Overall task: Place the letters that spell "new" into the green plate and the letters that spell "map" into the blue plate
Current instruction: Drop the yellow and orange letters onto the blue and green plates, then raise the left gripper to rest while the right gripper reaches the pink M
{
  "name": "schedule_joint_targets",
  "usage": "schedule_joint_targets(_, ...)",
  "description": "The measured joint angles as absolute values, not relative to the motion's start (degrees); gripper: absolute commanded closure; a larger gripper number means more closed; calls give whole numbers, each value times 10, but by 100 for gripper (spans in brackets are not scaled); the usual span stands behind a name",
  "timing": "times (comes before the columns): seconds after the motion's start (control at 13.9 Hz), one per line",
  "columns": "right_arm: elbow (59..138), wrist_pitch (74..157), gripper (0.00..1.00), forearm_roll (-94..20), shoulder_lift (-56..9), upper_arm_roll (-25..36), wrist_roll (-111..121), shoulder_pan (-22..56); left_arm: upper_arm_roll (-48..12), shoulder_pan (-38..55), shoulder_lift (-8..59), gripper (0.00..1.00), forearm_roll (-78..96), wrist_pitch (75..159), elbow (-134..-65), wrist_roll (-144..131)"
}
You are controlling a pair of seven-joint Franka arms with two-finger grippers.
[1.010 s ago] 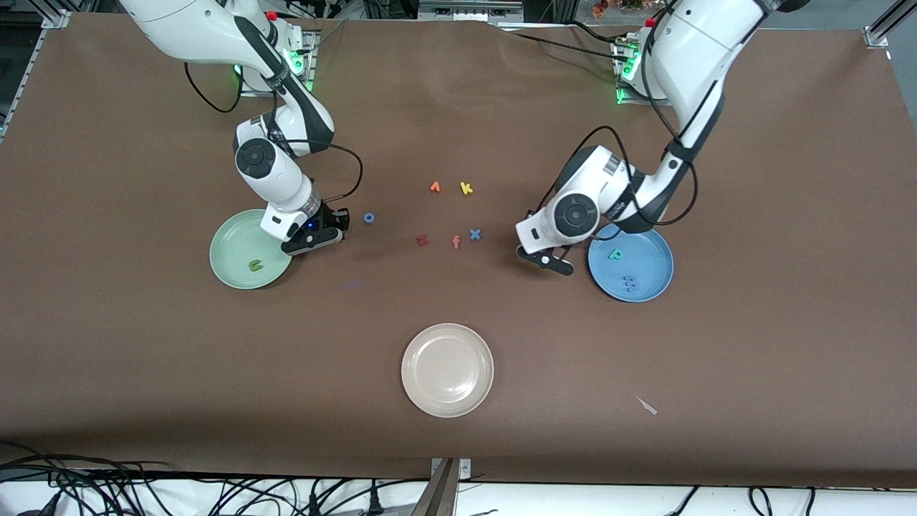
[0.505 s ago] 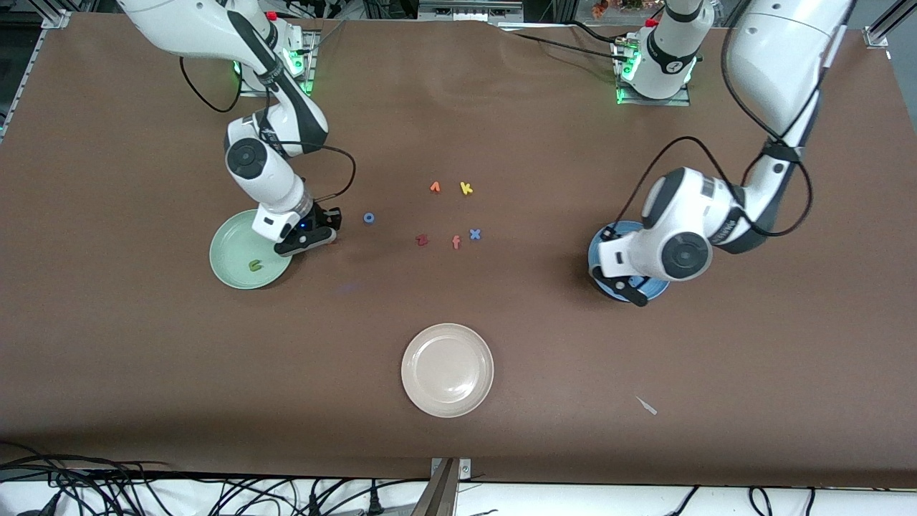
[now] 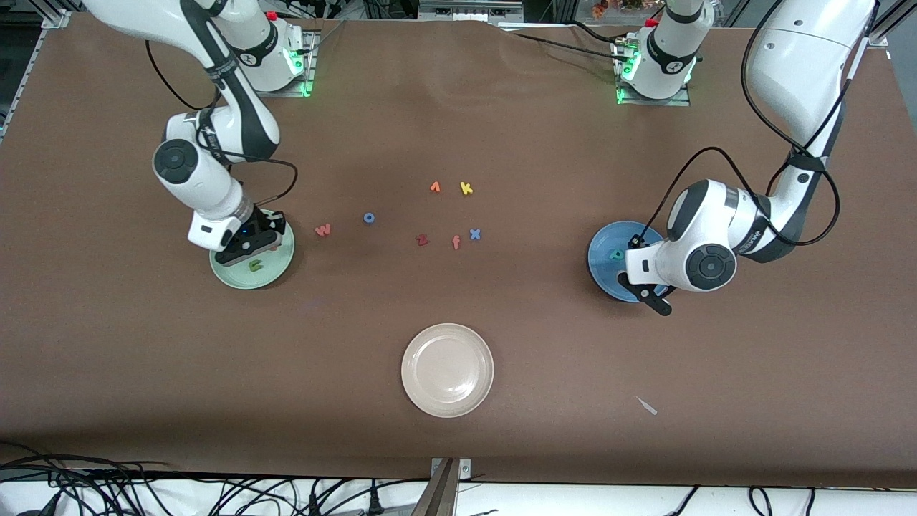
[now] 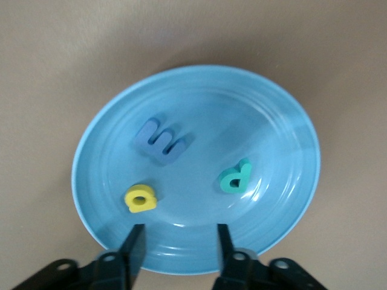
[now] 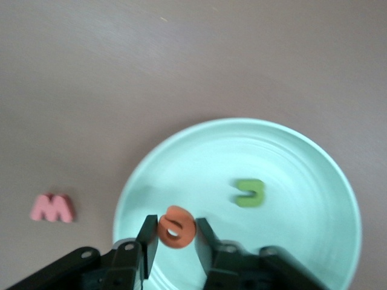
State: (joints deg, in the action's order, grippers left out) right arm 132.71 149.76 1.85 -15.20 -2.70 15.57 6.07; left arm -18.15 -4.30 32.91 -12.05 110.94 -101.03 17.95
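The right gripper [image 5: 173, 240] pinches the small orange foam letter e [image 5: 176, 227] over the pale mint-green round plate [image 3: 279, 266]. It must release there, then fetch the pink foam w [image 3: 323, 229] beside the plate. The left gripper [image 4: 180, 244], jaws spread and empty, hangs over the blue round plate [image 4: 284, 121], where "map" is complete.

green plate [image 3: 276, 276], w [image 3: 323, 230] beside, perhaps touching

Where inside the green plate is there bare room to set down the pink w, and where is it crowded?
The green plate is bare along its rim past the olive n. It is crowded where the right hand holds the orange e. The pink w lies on the table beside the plate.
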Motion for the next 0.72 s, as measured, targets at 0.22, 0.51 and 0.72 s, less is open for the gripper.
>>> schedule_joint_targets(0.22,1329,1495,48,18,-152,-28,151,55,-191,-41,322,0,-121,1099,-985,179)
schedule_joint_targets(0.51,1330,1495,42,17,-154,-76,31,57,-236,-40,286,0,-120,982,-903,161)
schedule_joint_targets(0.72,1331,1498,40,18,-156,-111,-66,80,-262,-39,259,0,-120,866,-805,131)
